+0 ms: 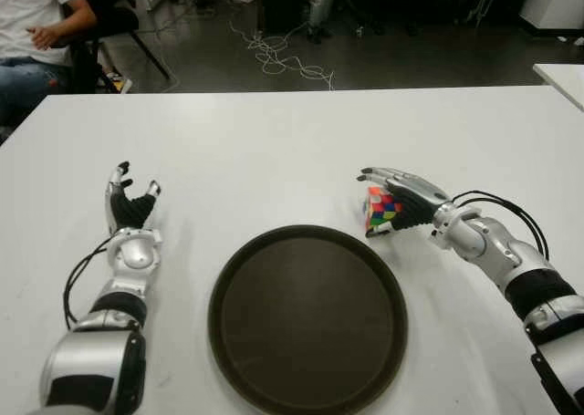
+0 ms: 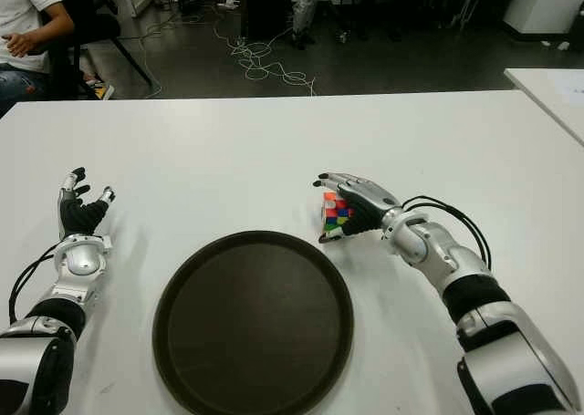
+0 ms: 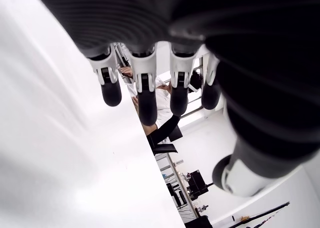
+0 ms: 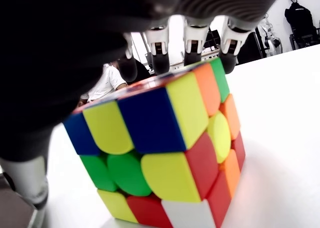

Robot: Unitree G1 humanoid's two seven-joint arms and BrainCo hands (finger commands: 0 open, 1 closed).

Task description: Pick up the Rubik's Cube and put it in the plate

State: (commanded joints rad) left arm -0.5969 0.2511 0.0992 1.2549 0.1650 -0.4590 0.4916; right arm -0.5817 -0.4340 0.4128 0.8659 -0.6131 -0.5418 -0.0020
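Your right hand (image 1: 401,202) is at the Rubik's Cube (image 1: 380,209), which sits on the white table (image 1: 274,141) just off the plate's rim at about two o'clock from the plate (image 1: 307,316). The fingers (image 4: 160,52) arch over the cube's top and far edge while the thumb comes in low on the near side, so the hand cups it from the side. In the right wrist view the fingertips reach past the top face and the cube's underside seems to meet the table, so you are closing on it but I would not call it a firm grasp yet; whether the pads press the faces is hard to tell from here. The cube is not lifted.

That sideways approach makes sense: the cube lies flat with no handle, and opposing top-edge fingers against the thumb gives you two parallel faces to squeeze.

Your left hand (image 1: 130,210) shows at about nine o'clock from the plate, well apart from it, fingers extended upward and holding nothing; the left wrist view confirms they are straight and relaxed. It is clear of the work, leaving the plate open.

The plate is dark, round and bare, so once you have a secure grip the carry is short, towards eight o'clock from the cube. Lift clear of the raised rim before moving across.
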